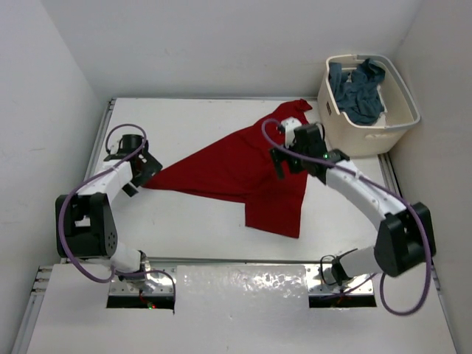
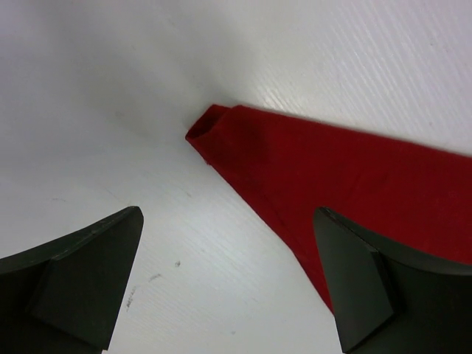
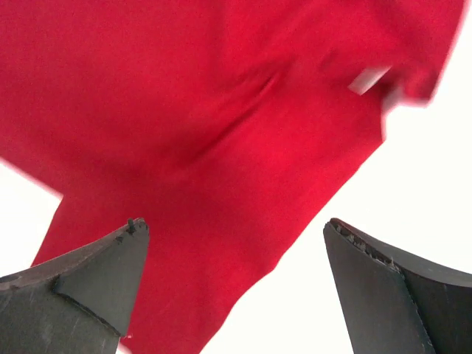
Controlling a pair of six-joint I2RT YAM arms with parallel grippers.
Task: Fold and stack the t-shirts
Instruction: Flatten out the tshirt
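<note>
left claw [image 2: 227, 221] open beside red t-shirt [image 2: 354, 177] corner, right claw [image 3: 236, 225] seemingly above.

Plain red t-shirt [image 1: 228, 166]; slate blue-grey t-shirt [image 1: 359, 96]; cream basket [image 1: 365, 138]; white table [image 1: 192, 221].

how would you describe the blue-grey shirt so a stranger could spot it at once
On the white table, go to the far right corner, where a cream laundry basket stands. The blue-grey shirt lies crumpled inside it. It is the only cloth seen in the basket; the red shirt lies spread on the table.
</note>
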